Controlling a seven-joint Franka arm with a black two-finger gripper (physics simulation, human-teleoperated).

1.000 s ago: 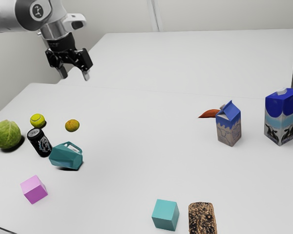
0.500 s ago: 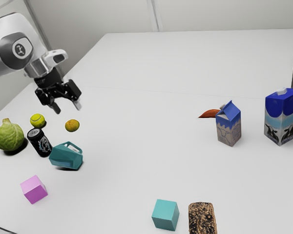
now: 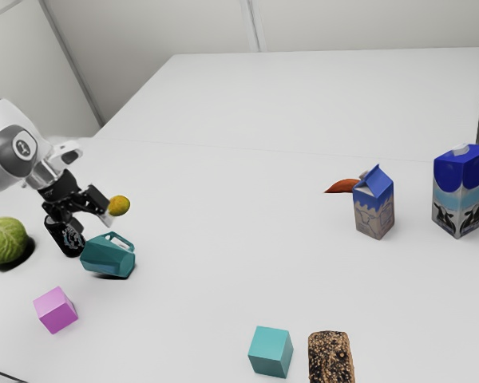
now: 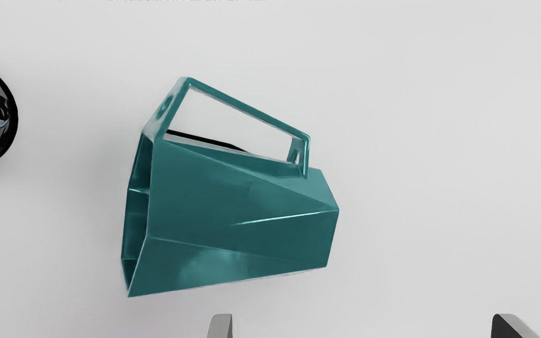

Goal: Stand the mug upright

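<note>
The teal mug [image 3: 108, 255] lies on its side on the white table, near the black can in the exterior view. My gripper [image 3: 92, 221] hangs above and behind it, in front of the can's top. In the wrist view the mug [image 4: 237, 211] shows its handle along one long side and its hollow mouth facing the can. Wide apart, the fingertips of the gripper [image 4: 362, 326] are beside the mug's body with nothing held between them.
A black can [image 3: 65, 235] stands close to the mug's mouth, with a cabbage [image 3: 4, 239] beyond it. An orange fruit [image 3: 119, 206] sits near the gripper, and a pink cube [image 3: 56, 309] lies nearer the camera. Cartons [image 3: 374, 209] stand toward the exterior view's right.
My gripper has come down and toward the exterior view's left, closer to the can and mug. The cabbage has shifted slightly, first right, then left. The mug has not moved.
</note>
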